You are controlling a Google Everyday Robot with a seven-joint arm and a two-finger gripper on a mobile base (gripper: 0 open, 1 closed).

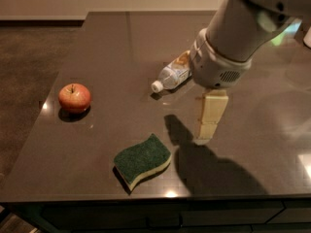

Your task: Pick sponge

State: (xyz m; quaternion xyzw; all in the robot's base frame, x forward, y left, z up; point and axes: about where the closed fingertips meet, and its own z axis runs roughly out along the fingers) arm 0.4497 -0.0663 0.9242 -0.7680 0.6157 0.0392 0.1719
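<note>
The sponge [142,160] lies flat near the table's front edge, dark green top up, pale yellow foam showing along its wavy side. My gripper [208,123] hangs from the big grey arm, pointing down above the table. It is to the right of the sponge and a little farther back, not touching it. Its cream-coloured fingers [211,111] are spread wide apart.
A red apple [75,97] sits at the left of the dark table [112,47]. A clear plastic bottle [171,74] lies on its side behind the gripper, partly hidden by the arm. The table's front edge is close to the sponge.
</note>
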